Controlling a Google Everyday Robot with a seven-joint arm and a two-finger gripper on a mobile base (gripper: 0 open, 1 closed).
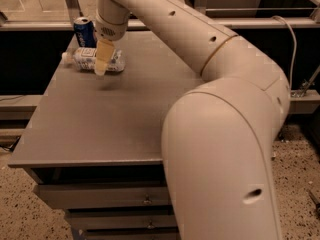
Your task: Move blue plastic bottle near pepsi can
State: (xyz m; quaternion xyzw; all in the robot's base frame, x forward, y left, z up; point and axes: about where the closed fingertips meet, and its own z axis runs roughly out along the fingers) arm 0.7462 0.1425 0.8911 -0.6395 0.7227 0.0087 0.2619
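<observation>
The blue plastic bottle (pixel 84 58) lies on its side at the far left of the grey table (pixel 115 114), white cap pointing left. The pepsi can (pixel 85 31) stands upright just behind it, close to the table's back edge. My gripper (pixel 101 59) hangs from the arm, pointing down, over the bottle's right half. It covers part of the label. Its tip is a little above the table top.
My large white arm (pixel 220 124) fills the right side of the view and hides the table's right part. A dark rail and glass run behind the table. Drawers (pixel 100 199) sit under the front edge. A cable (pixel 292 39) hangs at the right.
</observation>
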